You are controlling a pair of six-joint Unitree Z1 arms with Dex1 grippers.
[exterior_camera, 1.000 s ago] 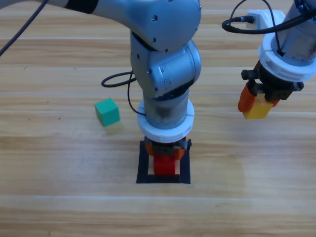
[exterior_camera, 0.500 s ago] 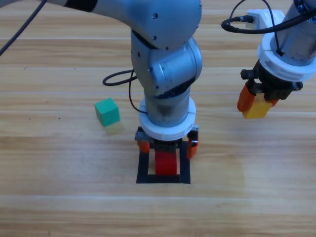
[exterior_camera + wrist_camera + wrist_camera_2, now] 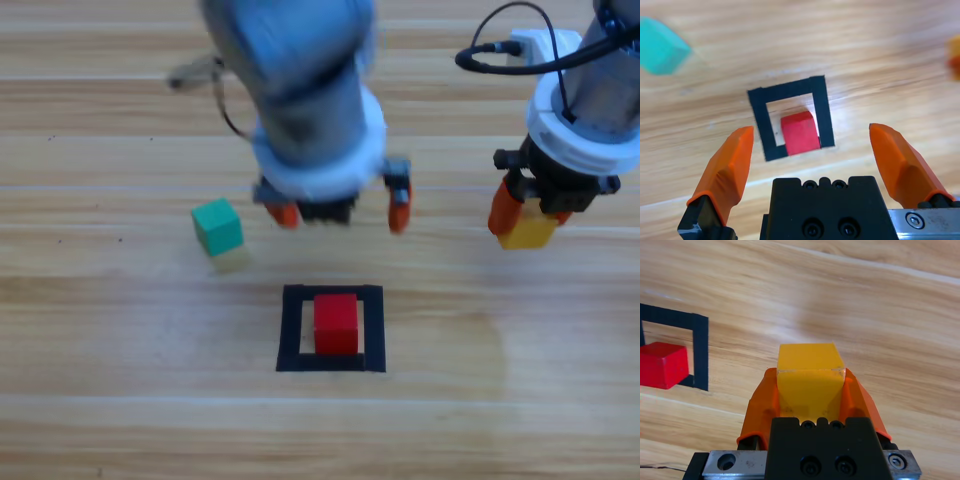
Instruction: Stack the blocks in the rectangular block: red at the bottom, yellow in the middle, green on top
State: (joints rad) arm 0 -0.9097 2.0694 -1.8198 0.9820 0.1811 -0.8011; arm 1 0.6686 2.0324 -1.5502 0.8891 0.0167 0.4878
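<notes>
Red cube (image 3: 337, 323) sits inside the black tape square (image 3: 291, 330) on the wooden surface (image 3: 120, 400), free of any grasp. Left gripper (image 3: 344, 213) hangs above and behind the square, its jaws spread wide and holding nothing. Right gripper (image 3: 527, 212), off to the right, is clenched on the yellow cube (image 3: 528, 231), lifted off the wood. Teal-green cube (image 3: 218, 226) lies alone to the left of the square.

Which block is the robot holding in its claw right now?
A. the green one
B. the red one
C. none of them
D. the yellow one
D: the yellow block sits pinched in the right gripper, while the red block lies in the black tape square and the green block rests on the table, and the left gripper hangs open and empty.
</notes>
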